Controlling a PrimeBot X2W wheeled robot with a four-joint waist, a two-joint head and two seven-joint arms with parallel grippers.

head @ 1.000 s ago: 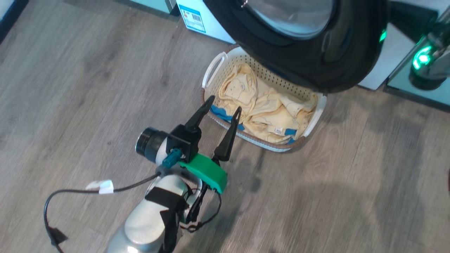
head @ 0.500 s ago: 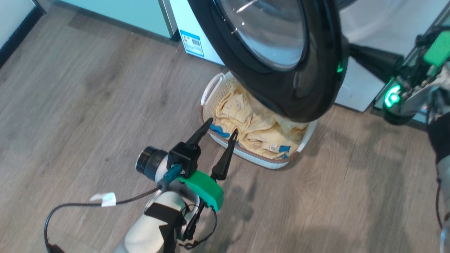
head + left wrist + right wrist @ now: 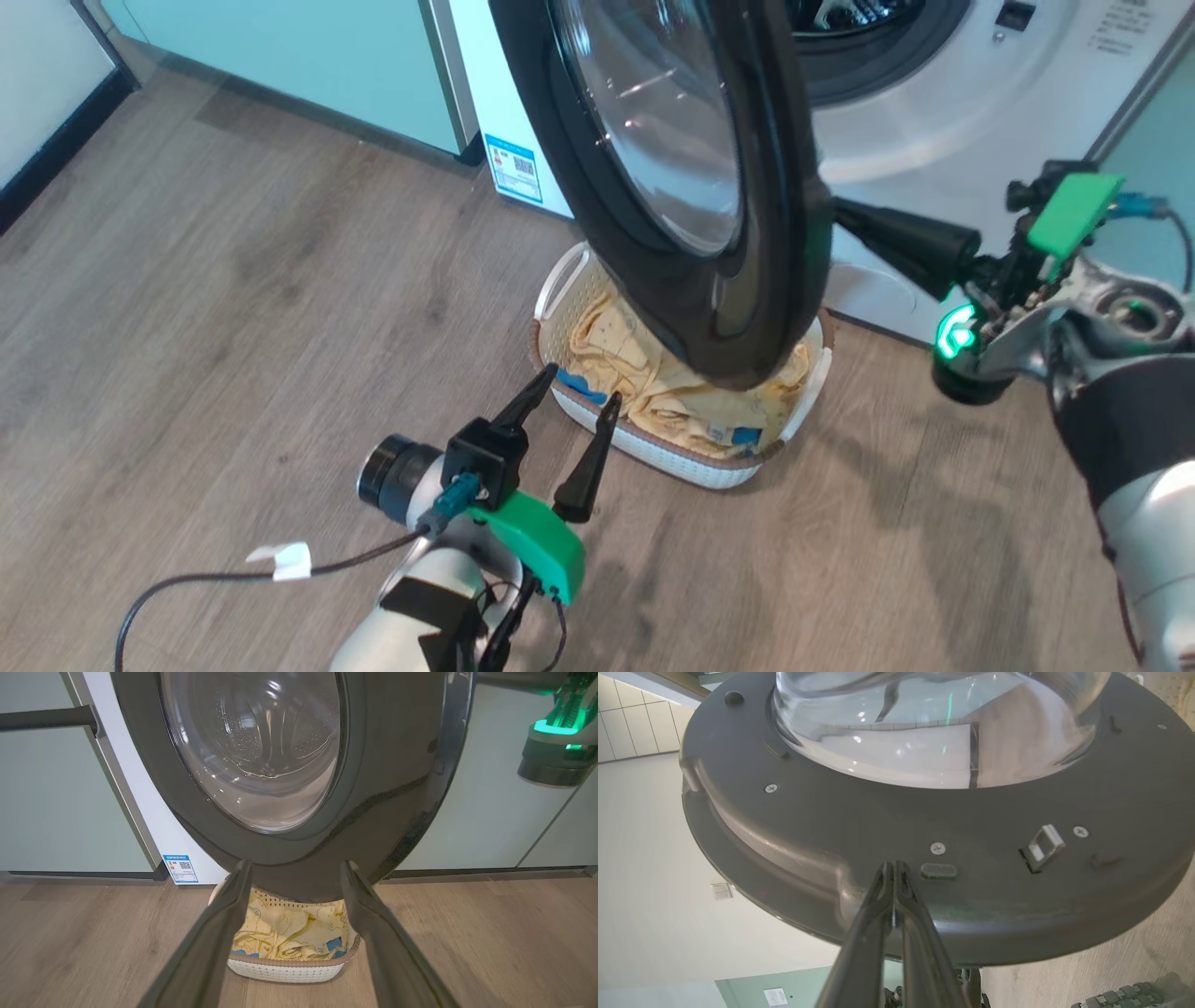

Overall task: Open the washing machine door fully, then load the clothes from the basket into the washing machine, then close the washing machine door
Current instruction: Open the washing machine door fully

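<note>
- Head view: my right gripper [image 3: 843,217], jaws pressed together, touches the stiff door [image 3: 784,280] at its inner rim.
- My spread left gripper [image 3: 582,387] should pinch the soft clothes [image 3: 653,406] by a fold.

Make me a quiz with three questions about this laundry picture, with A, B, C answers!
1. Where is the basket?
A. On the wooden floor, below the washing machine door
B. On top of the machine
C. Inside the drum

2. What colour are the clothes in the basket?
A. Red
B. Black
C. Pale yellow

3. How does the left gripper stand?
A. Pressed shut
B. Spread open, holding nothing
C. Clamped on a garment

Answers:
1 A: the head view shows it on the floor with the door's lower rim hanging over it.
2 C: yellow fabric with blue patches lies in it.
3 B: the left wrist view shows a wide gap between its fingers, with nothing gripped.
</note>
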